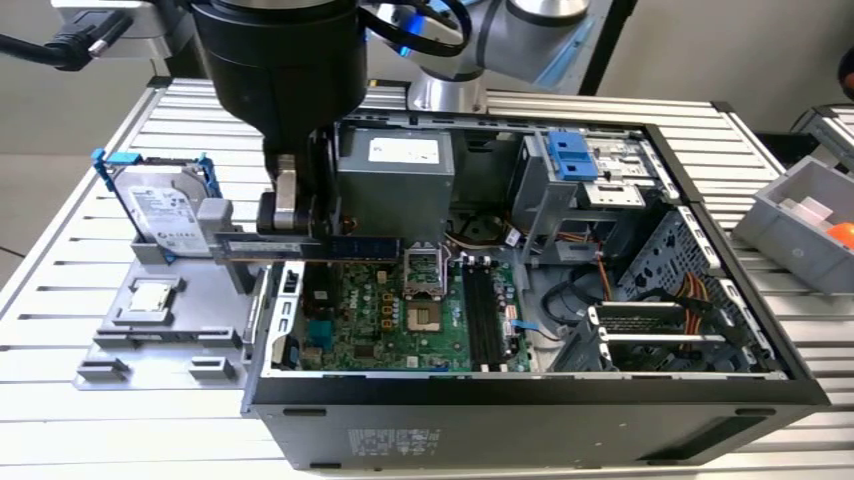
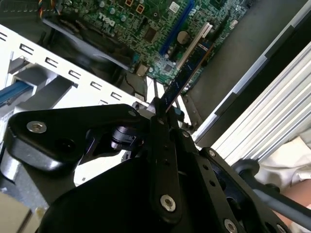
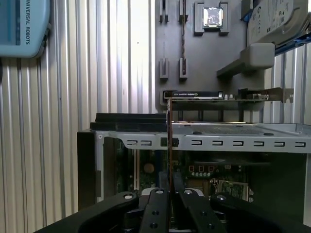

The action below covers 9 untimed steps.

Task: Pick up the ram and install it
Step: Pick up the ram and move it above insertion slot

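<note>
My gripper (image 1: 310, 240) is shut on the middle of the ram (image 1: 371, 245), a thin dark stick held level on its edge. It hangs over the open computer case (image 1: 534, 390), just inside the wall on the exterior view's left and above the green motherboard (image 1: 400, 320). In the second wrist view the ram (image 2: 187, 73) juts out from the gripper (image 2: 156, 114) toward the board. In the first wrist view the ram (image 3: 169, 145) shows edge-on as a thin line rising from the gripper (image 3: 169, 191). The black memory slots (image 1: 483, 320) lie further toward the exterior view's right.
A grey fixture plate (image 1: 174, 340) beside the case carries a hard drive in a blue frame (image 1: 160, 205), a small square processor chip (image 1: 150, 297) and an expansion card (image 3: 194, 94). A grey bin (image 1: 807, 215) stands at the exterior view's right. Cables and drive cages crowd the case's far side.
</note>
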Available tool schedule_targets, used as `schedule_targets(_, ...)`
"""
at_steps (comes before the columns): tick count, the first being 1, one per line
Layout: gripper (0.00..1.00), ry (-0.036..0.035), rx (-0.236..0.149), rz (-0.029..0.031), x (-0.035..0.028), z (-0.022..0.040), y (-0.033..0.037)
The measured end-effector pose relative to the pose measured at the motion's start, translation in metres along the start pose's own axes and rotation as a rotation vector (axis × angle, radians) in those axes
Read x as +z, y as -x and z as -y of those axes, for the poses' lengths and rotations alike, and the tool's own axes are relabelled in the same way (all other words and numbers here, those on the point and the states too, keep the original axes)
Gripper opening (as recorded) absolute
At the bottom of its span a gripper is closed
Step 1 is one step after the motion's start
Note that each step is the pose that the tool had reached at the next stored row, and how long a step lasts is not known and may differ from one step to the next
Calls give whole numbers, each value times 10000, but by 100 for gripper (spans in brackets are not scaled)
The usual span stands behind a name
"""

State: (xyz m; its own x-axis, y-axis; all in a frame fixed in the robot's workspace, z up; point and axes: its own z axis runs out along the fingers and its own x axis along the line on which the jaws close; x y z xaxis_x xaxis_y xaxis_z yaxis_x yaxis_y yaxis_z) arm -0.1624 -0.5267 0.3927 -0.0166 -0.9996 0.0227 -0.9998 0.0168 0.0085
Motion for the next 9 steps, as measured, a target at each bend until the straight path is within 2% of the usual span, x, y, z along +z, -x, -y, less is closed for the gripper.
schedule_targets(9, 0, 0, -1, 0, -1, 76, 5)
